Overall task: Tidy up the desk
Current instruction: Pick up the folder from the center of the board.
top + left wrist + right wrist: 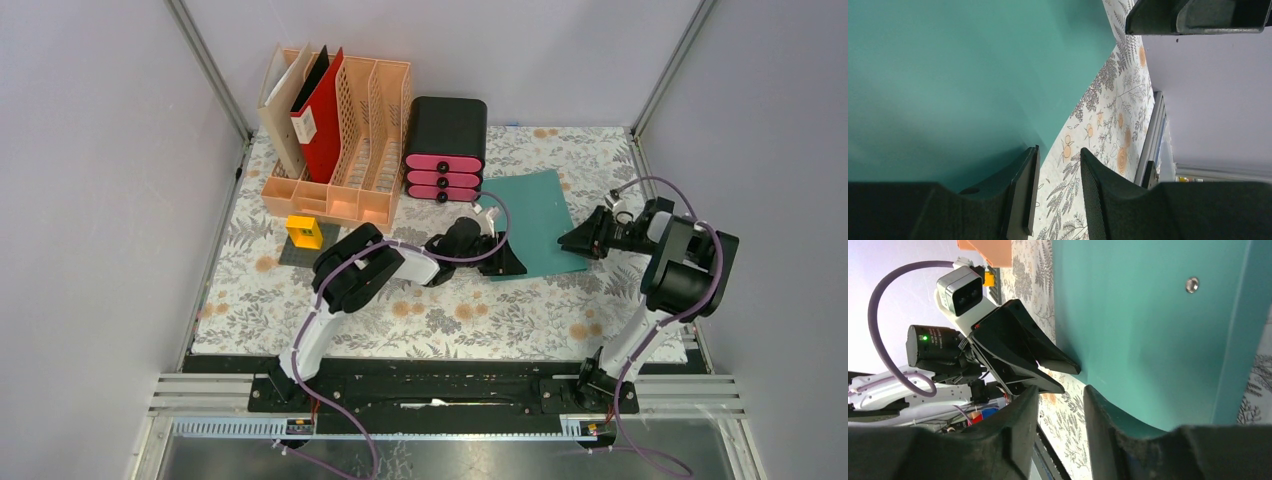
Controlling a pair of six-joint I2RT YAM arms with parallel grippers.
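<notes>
The desk is a tabletop under a floral cloth, also seen between my fingers in both wrist views. A teal folder lies flat on it at centre right. My left gripper rests at the folder's near left corner. Its jaws are open with only cloth between them, and the folder runs along the outside of one finger. My right gripper sits at the folder's near right edge, open with a narrow gap over bare cloth. The folder lies beyond one finger.
An orange file rack with a red and a tan folder stands at the back left. A black drawer box with pink fronts stands beside it. A yellow block sits on a dark plate at the left. Metal frame rails edge the cloth.
</notes>
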